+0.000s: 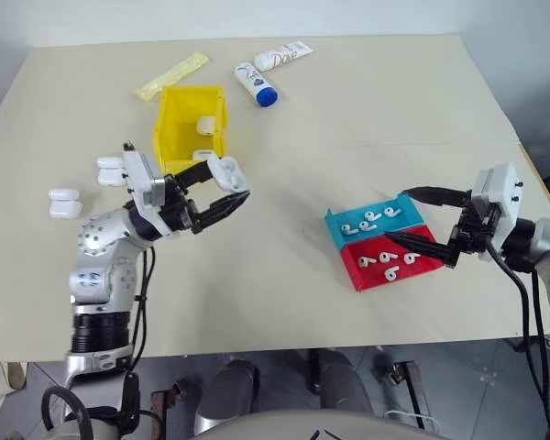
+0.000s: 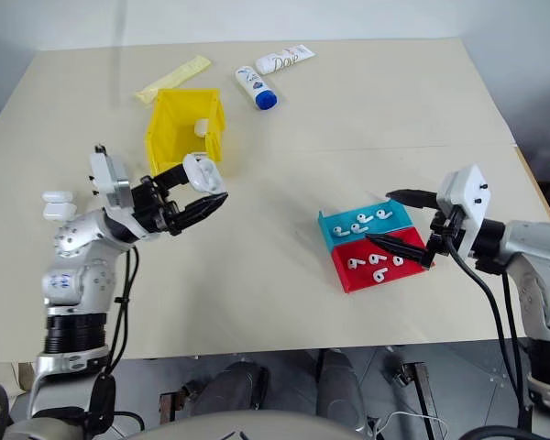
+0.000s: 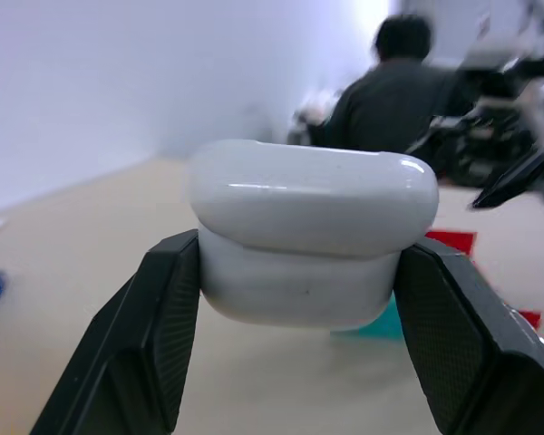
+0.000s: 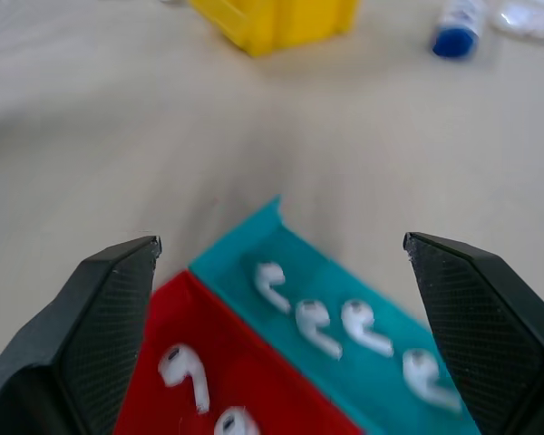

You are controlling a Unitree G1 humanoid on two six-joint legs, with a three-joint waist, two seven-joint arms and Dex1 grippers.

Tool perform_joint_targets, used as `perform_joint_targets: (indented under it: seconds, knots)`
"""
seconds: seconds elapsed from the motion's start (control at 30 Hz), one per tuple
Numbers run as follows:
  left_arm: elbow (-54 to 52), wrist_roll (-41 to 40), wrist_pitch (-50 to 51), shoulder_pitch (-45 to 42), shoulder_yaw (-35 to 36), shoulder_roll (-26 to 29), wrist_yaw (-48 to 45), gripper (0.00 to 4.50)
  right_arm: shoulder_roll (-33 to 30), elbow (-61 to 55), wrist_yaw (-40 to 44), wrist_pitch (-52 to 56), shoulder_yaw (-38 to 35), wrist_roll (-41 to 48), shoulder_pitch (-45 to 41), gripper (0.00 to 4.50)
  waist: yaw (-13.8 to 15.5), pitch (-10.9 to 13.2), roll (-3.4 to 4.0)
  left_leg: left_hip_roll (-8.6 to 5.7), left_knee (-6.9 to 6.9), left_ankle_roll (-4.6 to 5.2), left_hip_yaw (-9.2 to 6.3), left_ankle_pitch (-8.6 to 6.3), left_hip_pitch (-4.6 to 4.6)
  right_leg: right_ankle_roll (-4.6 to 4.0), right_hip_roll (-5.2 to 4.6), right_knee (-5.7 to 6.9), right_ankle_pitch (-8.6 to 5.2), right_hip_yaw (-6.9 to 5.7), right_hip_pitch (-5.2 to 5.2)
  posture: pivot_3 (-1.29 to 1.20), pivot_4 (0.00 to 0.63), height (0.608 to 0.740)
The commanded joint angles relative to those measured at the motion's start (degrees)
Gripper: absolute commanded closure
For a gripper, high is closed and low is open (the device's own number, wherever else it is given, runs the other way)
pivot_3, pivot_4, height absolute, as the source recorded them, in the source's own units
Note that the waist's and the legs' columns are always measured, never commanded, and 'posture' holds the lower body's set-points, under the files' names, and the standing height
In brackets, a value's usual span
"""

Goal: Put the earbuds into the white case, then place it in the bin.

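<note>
My left gripper (image 1: 231, 183) is shut on a white case (image 1: 227, 172), held in the air just right of the yellow bin (image 1: 170, 128). In the left wrist view the white case (image 3: 313, 231) sits squeezed between both fingers. Two more white cases (image 1: 205, 126) lie inside the bin. Several earbuds (image 1: 376, 218) lie in a small blue tray (image 1: 341, 229), and four more (image 1: 390, 264) in the red tray (image 1: 426, 261) joined to it. My right gripper (image 1: 399, 215) hangs open over these trays with nothing between its fingers (image 4: 109, 308).
Spare white cases (image 1: 64, 203) lie near the table's left edge. A blue-capped tube (image 1: 257, 84), a white tube (image 1: 282, 57) and a yellow packet (image 1: 171, 76) lie at the back. A person (image 3: 390, 100) sits beyond the table.
</note>
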Motion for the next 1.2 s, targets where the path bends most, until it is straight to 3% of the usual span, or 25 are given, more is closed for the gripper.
perform_joint_targets:
  seconds: [0.03,0.17,0.33,0.63,0.83,1.07,1.2]
  knots:
    - [1.58,-0.06,-6.57,0.48,-2.3,-2.75,-3.03,1.69,-1.19,-4.86,-3.61,2.2,-5.39,0.58,4.68,0.0,0.23,0.0,0.0,-0.01,0.0,0.02,0.0,-0.01,0.01,0.0,0.0,-0.01,0.0,0.0,0.01,0.0,0.15,0.74]
    - [5.85,1.28,-12.71,1.1,-5.15,-5.66,-6.12,1.69,-0.28,-7.52,-4.62,2.72,-14.13,1.86,13.87,0.0,1.12,-0.01,-0.01,-0.06,0.04,0.09,0.06,-0.01,0.01,0.06,-0.01,-0.08,0.03,0.06,0.04,0.0,0.15,0.74]
    - [5.14,0.77,-13.12,3.86,-7.35,-4.54,-9.18,1.69,1.83,-11.84,-2.29,2.07,-27.19,2.06,29.98,0.0,1.69,-0.04,-0.01,-0.07,0.01,0.16,0.09,-0.02,0.01,0.12,0.01,-0.4,0.07,0.11,0.09,0.0,0.15,0.74]
    - [-0.86,1.19,-10.81,8.18,-10.66,-3.12,-9.0,1.69,2.69,-21.39,-4.89,6.84,-32.78,4.9,39.13,0.0,1.24,-0.15,0.16,0.01,-0.03,0.21,0.17,-0.08,0.1,0.12,0.06,-0.42,0.07,0.19,0.14,0.0,0.15,0.74]
    - [-5.2,3.47,-12.12,12.42,-13.74,-5.32,-4.56,1.69,-10.43,-30.43,-9.71,21.13,-22.53,9.29,30.45,0.0,1.31,-0.21,0.17,-0.04,0.02,0.27,0.22,-0.1,0.09,0.16,-0.01,-0.45,0.09,0.23,0.17,0.0,0.15,0.74]
    - [-10.92,4.62,-11.96,17.47,-17.84,-7.42,0.41,1.69,-19.67,-27.89,-10.22,23.39,-7.95,8.93,14.72,0.0,2.37,-0.14,0.09,-0.04,0.03,0.28,0.18,-0.11,-0.01,0.17,-0.03,-0.58,0.1,0.13,0.14,0.0,0.15,0.74]
    - [-12.85,5.16,-11.78,18.79,-19.75,-8.11,2.65,1.69,-23.96,-23.03,-9.75,21.34,1.81,3.2,7.76,0.89,2.74,-0.12,0.05,-0.04,0.03,0.31,0.18,-0.13,-0.01,0.15,-0.03,-0.64,0.11,0.1,0.19,0.0,0.15,0.74]
